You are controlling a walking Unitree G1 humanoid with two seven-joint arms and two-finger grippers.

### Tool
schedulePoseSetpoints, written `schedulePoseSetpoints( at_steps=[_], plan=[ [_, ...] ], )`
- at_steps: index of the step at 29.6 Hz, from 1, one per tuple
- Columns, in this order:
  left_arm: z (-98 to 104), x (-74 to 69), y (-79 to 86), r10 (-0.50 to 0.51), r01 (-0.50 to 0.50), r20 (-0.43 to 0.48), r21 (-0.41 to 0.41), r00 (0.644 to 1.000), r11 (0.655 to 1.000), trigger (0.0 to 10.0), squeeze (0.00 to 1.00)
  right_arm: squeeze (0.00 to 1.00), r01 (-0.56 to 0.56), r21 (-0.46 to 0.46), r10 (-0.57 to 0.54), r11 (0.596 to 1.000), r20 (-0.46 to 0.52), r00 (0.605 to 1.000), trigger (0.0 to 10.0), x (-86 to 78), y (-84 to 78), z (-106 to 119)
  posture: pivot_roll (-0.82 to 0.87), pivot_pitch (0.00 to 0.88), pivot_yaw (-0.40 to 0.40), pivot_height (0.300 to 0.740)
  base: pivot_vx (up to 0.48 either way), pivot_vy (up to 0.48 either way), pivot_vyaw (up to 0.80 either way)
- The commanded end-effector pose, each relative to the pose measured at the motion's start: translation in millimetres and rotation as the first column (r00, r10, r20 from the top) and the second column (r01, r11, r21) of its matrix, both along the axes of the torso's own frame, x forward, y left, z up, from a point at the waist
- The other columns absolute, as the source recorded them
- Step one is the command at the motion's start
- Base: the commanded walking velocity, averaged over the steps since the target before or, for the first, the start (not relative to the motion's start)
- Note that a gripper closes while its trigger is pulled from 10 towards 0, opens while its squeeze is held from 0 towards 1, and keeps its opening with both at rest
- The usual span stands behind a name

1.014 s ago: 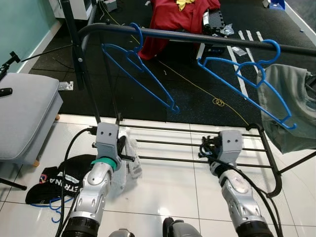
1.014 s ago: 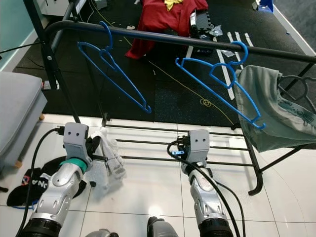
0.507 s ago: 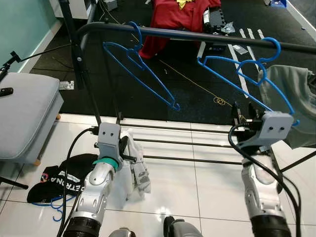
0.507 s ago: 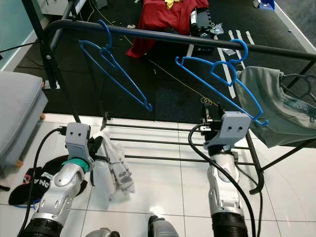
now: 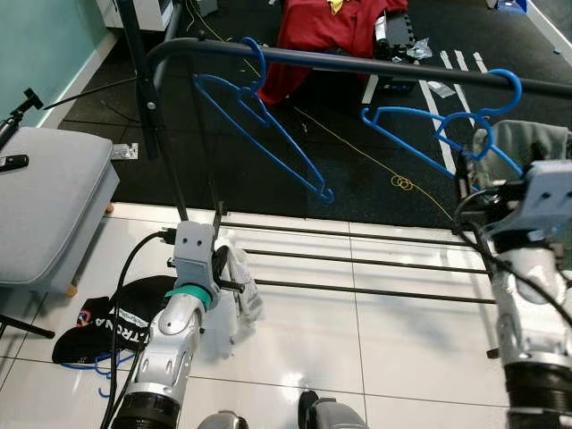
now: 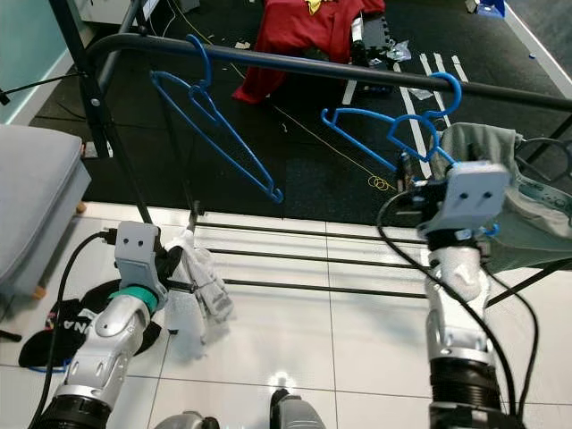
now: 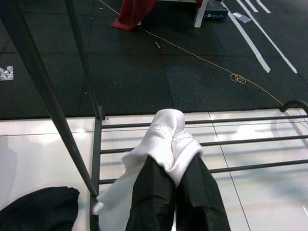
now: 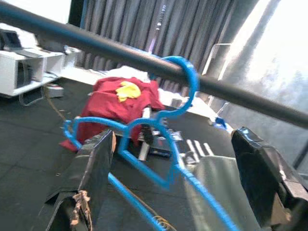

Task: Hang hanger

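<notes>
A black clothes rail (image 5: 357, 64) runs across the scene. Two blue hangers hook over it, the left hanger (image 5: 268, 134) empty and the right hanger (image 5: 429, 125) beside a grey shirt (image 6: 536, 214). My right gripper (image 8: 178, 178) is raised to the right hanger and open. Its fingers (image 8: 96, 168) stand wide apart on either side of the hanger's neck and sloping arm without touching them. Low over the white tiles, my left gripper (image 7: 171, 166) is shut on a white cloth (image 7: 168, 134) that droops from it (image 5: 234, 286).
The rack's lower bars (image 5: 357, 268) cross the tiles in front of me. A grey ottoman (image 5: 45, 206) stands at the left, with black clothing (image 5: 116, 313) and a blue hanger (image 5: 98, 362) on the floor beside it. A red garment (image 5: 331, 27) lies beyond the rail.
My right arm has risen from low over the tiles and swung right, up to the right blue hanger. The left gripper keeps the white cloth, about where it was.
</notes>
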State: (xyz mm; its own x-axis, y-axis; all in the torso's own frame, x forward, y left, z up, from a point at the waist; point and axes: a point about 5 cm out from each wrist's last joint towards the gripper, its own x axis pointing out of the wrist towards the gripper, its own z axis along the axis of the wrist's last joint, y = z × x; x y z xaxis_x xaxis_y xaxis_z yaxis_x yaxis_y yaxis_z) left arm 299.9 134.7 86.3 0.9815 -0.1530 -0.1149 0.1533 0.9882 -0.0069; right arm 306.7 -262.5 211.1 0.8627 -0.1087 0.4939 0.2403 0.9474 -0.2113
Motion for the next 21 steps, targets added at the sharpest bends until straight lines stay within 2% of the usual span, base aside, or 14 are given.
schedulePoseSetpoints(
  at_steps=[1,6,9,10,11,13,14,15,16,18,21],
  plan=[
    [-3,-1.8,-0.9,-0.010,0.010,-0.010,0.001,1.000,1.000,10.0,0.00,1.00,0.061,0.007,-0.060,0.998,-0.026,0.998,10.0,-0.2,-19.2,2,-0.05,0.108,0.011,0.740,0.000,0.000,0.00],
    [-3,-2.5,-0.5,-0.011,0.011,-0.010,0.002,1.000,1.000,10.0,0.00,1.00,0.083,0.001,-0.082,0.997,-0.029,0.996,10.0,0.9,-30.8,9,-0.05,0.109,0.011,0.740,0.000,0.000,0.00],
    [-3,-2.9,0.7,-0.010,0.010,-0.011,0.004,1.000,1.000,10.0,0.00,1.00,0.103,0.045,-0.097,0.994,-0.119,0.988,10.0,6.4,-52.0,11,-0.05,0.111,0.013,0.740,0.000,0.000,0.00],
    [-3,-2.9,0.7,-0.010,0.010,-0.011,0.004,1.000,1.000,10.0,0.00,1.00,0.103,0.045,-0.097,0.994,-0.119,0.988,10.0,6.4,-52.0,11,-0.05,0.111,0.013,0.740,0.000,0.000,0.00],
    [-3,-2.8,1.2,-0.010,0.010,-0.011,0.004,1.000,1.000,10.0,0.00,0.85,0.096,0.045,-0.088,0.994,-0.156,0.984,10.0,8.8,-57.9,10,-0.05,0.115,0.015,0.740,0.000,0.000,0.00],
    [-3,-2.8,1.2,-0.010,0.010,-0.011,0.004,1.000,1.000,10.0,0.00,0.85,0.096,0.045,-0.088,0.994,-0.156,0.984,10.0,8.8,-57.9,10,-0.05,0.115,0.015,0.740,0.000,0.000,0.00],
    [-3,-2.6,1.8,-0.009,0.009,-0.011,0.006,1.000,1.000,10.0,0.00,0.27,0.079,0.043,-0.068,0.996,-0.200,0.977,10.0,12.3,-63.5,10,-0.05,0.121,0.019,0.740,0.000,0.000,0.00],
    [-3,-2.6,1.8,-0.009,0.009,-0.011,0.006,1.000,1.000,10.0,0.00,0.27,0.079,0.043,-0.068,0.996,-0.200,0.977,10.0,12.3,-63.5,10,-0.05,0.121,0.019,0.740,0.000,0.000,0.00],
    [-2,-2.4,2.3,-0.009,0.009,-0.011,0.008,1.000,1.000,10.0,0.00,0.00,0.060,0.044,-0.049,0.997,-0.234,0.971,10.0,15.5,-67.9,10,-0.05,0.129,0.021,0.740,0.000,0.000,0.00],
    [-2,-2.0,3.3,-0.004,0.004,-0.007,0.021,1.000,1.000,10.0,0.00,0.00,0.028,0.053,-0.012,0.998,-0.270,0.963,10.0,19.4,-71.9,11,-0.05,0.136,0.018,0.740,0.000,0.000,0.00],
    [0,-1.7,8.0,0.013,-0.013,-0.003,0.029,1.000,0.999,10.0,0.00,0.00,-0.126,0.097,0.150,0.987,-0.300,0.942,10.0,29.0,-70.5,18,-0.04,0.148,0.014,0.740,0.000,0.000,0.00]
  ],
)
